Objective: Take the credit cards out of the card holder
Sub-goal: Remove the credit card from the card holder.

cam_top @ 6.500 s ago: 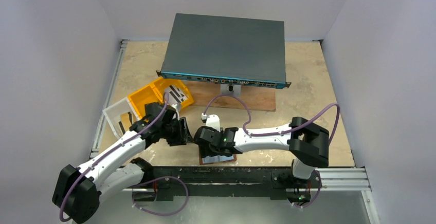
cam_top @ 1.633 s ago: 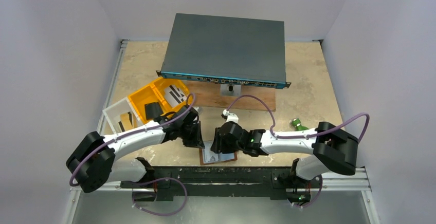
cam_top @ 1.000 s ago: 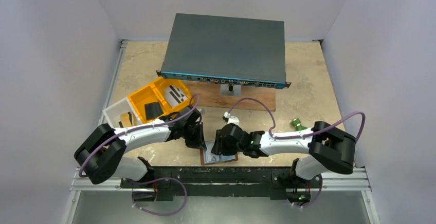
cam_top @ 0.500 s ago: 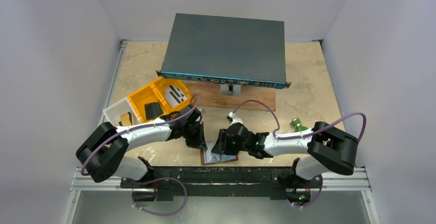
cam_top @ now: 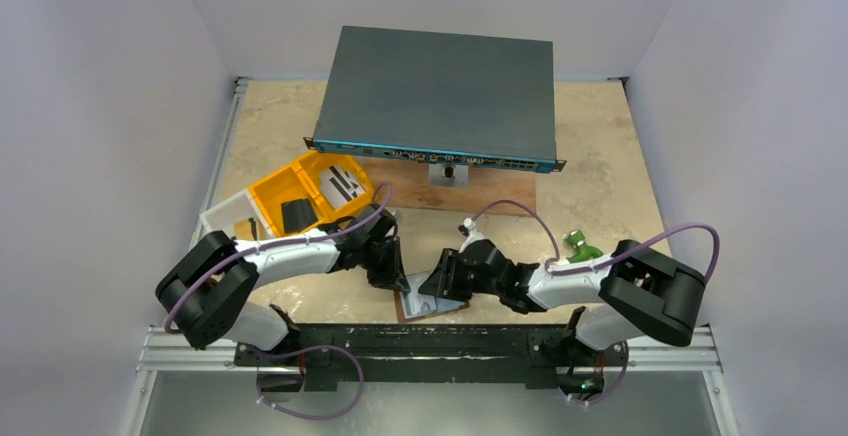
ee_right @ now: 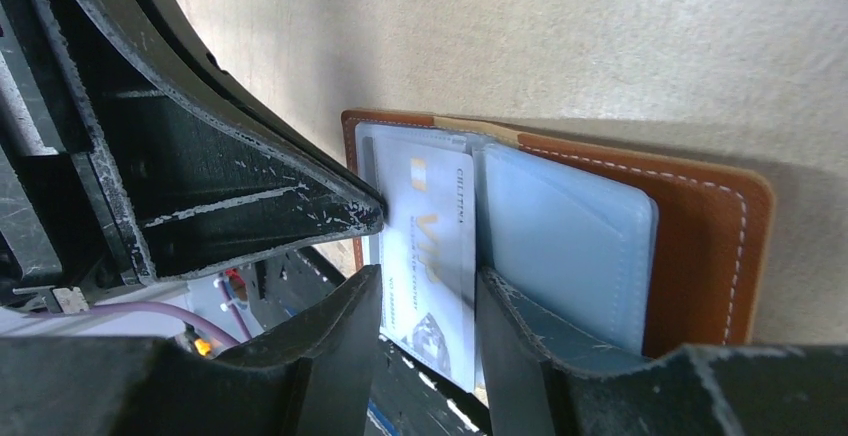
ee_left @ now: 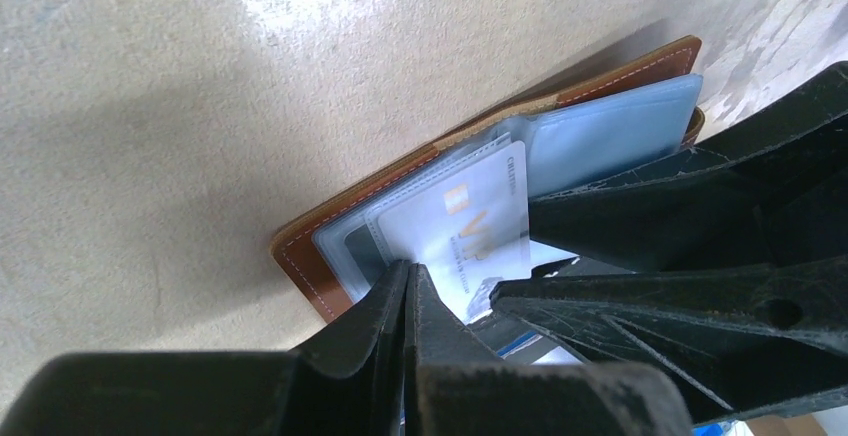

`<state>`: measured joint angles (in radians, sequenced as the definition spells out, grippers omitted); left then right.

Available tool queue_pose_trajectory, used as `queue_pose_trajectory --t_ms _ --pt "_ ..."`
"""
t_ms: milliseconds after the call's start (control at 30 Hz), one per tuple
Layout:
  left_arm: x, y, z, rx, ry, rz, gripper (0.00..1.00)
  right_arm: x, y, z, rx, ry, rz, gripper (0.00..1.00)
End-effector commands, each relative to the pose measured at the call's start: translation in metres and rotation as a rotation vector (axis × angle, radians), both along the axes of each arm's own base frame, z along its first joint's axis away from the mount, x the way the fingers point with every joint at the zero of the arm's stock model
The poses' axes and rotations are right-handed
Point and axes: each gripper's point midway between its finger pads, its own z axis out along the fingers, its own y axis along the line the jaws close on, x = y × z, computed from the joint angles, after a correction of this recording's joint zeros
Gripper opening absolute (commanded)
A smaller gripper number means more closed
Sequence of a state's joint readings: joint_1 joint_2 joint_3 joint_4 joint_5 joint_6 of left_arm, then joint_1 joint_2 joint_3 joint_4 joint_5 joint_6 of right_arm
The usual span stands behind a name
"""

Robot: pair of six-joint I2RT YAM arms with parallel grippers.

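Observation:
The brown card holder (cam_top: 450,309) lies open at the table's near edge, its pale blue pockets up (ee_right: 570,236). A white credit card (ee_left: 470,221) marked VIP sticks partway out of a pocket, short of the table edge; it also shows in the right wrist view (ee_right: 435,246). My left gripper (cam_top: 398,281) has its jaws pressed together on that card's edge (ee_left: 408,268). My right gripper (cam_top: 437,286) is open (ee_right: 430,274), one finger on each side of the card, the right finger (ee_right: 520,326) against the blue pocket. The brown cover (ee_left: 300,266) shows under the pockets.
A yellow tray (cam_top: 268,194) at the left holds a black card (cam_top: 297,214) and a striped white card (cam_top: 345,186). A clear box (cam_top: 225,224) stands beside it. A network switch (cam_top: 440,96) sits on a wooden board (cam_top: 480,196). A green object (cam_top: 577,244) lies right.
My left gripper came from the tray side to the wallet and closed on the white card. My right gripper shifted right, and the wallet turned a little with it.

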<state>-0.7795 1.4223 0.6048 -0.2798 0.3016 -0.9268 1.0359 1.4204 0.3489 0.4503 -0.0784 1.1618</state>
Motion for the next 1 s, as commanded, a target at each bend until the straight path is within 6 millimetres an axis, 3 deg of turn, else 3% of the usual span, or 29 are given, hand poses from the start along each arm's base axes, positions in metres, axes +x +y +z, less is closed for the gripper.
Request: queue_pose_trajectory --t_ms 0,567,967 --pt "-0.008 0.032 -0.036 0.188 0.027 0.041 0.00 -0.002 -0.013 -0.009 -0.011 0.027 -0.024 0.39" --pt "-0.008 0.041 -0.037 0.232 0.017 0.037 0.00 -0.002 -0.011 0.011 0.227 0.057 -0.006 0.28" --pt "-0.008 0.038 -0.038 0.225 0.021 0.030 0.00 -0.005 -0.010 0.007 0.264 0.094 -0.011 0.17"
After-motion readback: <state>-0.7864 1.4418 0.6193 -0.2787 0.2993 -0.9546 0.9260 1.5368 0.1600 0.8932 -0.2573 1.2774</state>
